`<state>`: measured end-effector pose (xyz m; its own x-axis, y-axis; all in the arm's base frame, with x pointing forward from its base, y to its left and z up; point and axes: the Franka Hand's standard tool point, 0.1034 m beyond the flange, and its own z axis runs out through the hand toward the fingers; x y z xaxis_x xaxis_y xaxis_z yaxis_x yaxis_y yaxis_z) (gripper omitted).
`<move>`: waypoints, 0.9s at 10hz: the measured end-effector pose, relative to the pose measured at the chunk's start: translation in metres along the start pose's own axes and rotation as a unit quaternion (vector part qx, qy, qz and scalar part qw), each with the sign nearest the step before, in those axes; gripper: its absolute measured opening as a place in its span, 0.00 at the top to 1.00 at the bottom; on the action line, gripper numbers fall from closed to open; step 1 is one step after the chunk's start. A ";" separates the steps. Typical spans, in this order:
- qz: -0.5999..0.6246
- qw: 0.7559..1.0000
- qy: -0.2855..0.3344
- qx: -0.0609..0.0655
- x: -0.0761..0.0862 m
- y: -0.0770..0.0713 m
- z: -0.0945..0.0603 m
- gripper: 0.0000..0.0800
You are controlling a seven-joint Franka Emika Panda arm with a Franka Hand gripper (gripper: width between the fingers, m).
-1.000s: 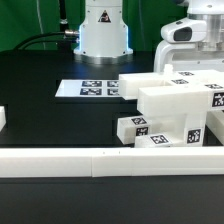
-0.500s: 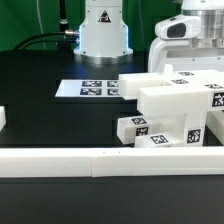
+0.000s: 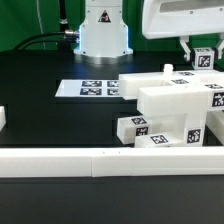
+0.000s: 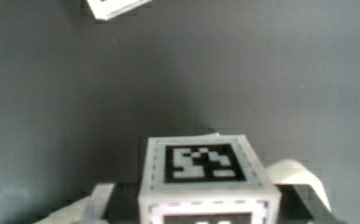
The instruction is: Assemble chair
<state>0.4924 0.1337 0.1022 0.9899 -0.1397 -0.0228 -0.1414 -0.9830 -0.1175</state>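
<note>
My gripper [image 3: 202,57] hangs at the exterior view's upper right, shut on a small white tagged chair post [image 3: 204,60] held in the air above the large white chair assembly [image 3: 170,100]. In the wrist view the post [image 4: 203,165] fills the space between my gripper's [image 4: 203,205] fingers [image 4: 298,178], tag facing the camera, over the dark table. Two more tagged white chair pieces [image 3: 138,127] [image 3: 182,134] lie in front of the assembly.
The marker board [image 3: 92,88] lies flat in front of the arm's base [image 3: 103,35]. A long low white border rail [image 3: 100,160] runs along the front. A small white piece [image 3: 3,118] sits at the exterior view's left edge. Another white piece [image 4: 115,8] shows in the wrist view.
My gripper has risen at the exterior view's right; its fingers now show clear above the assembly with the tagged post between them.
</note>
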 end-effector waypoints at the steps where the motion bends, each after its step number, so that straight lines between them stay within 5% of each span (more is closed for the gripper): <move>1: 0.000 1.000 0.001 0.000 0.002 0.001 -0.001 0.64; 2: -0.032 0.999 0.007 -0.001 0.011 0.012 -0.008 0.64; 4: -0.048 0.998 0.034 0.001 0.060 0.025 -0.039 0.64; 6: -0.074 0.997 0.023 0.002 0.099 0.031 -0.044 0.64; 9: -0.074 0.997 0.029 0.001 0.096 0.031 -0.041 0.64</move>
<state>0.5834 0.0851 0.1374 0.9987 0.0008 0.0518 0.0069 -0.9931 -0.1169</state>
